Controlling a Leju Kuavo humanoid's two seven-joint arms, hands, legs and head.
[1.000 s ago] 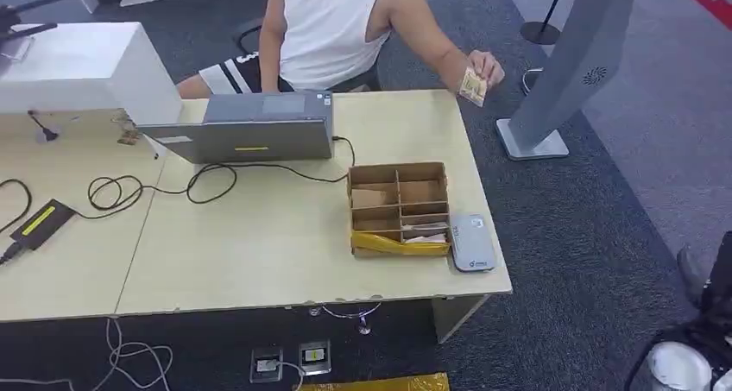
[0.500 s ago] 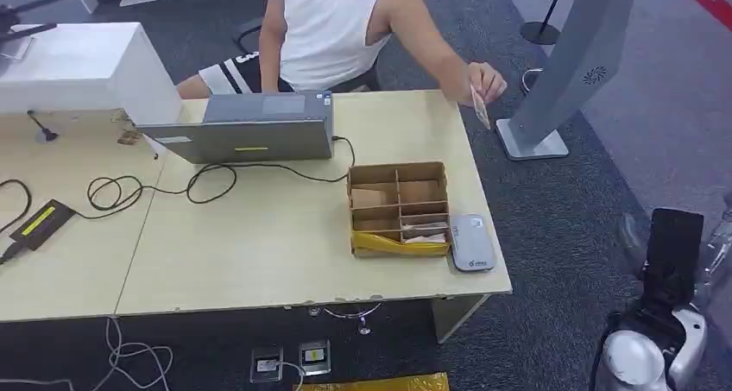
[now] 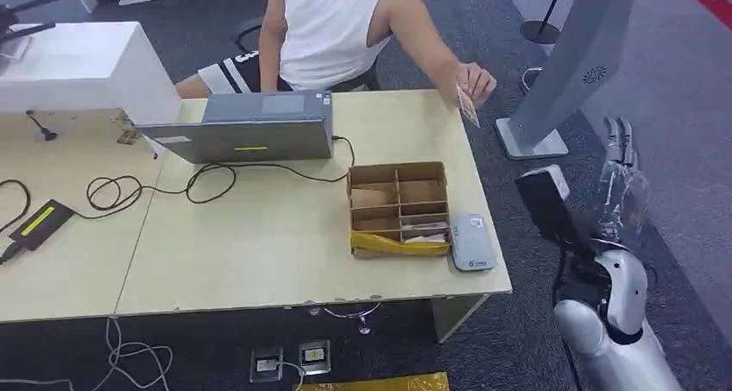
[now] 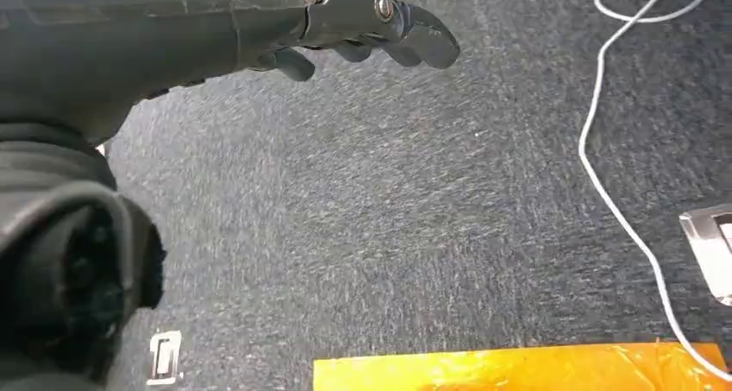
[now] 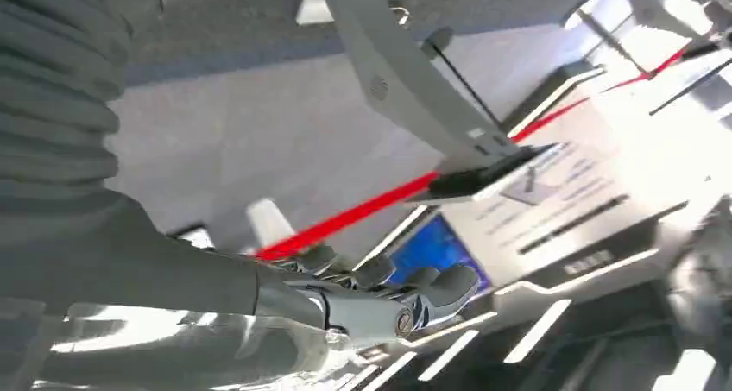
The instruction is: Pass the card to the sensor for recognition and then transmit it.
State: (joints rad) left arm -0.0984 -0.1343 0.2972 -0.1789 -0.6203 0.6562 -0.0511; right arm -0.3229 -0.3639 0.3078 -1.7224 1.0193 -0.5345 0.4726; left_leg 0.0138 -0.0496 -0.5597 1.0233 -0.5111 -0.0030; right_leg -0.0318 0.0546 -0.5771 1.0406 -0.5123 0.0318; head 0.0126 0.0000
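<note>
A person's hand (image 3: 473, 82) held the card (image 3: 467, 108) just past the worktop's (image 3: 259, 236) far corner. The right hand (image 3: 620, 162) was raised beside the worktop, fingers spread, holding nothing. The left hand (image 4: 362, 28) hung over carpet, empty, fingers loosely extended.

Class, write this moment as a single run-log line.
right hand: raised, empty | small tan card: held by person's hand | left hand: hanging, empty | handover: not yet

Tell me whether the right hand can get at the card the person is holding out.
Probably yes. The right hand is raised beside the table's end, empty with fingers apart, and only floor and the lower part of the grey stand show between it and the card held out past the table corner in the person's hand.
</note>
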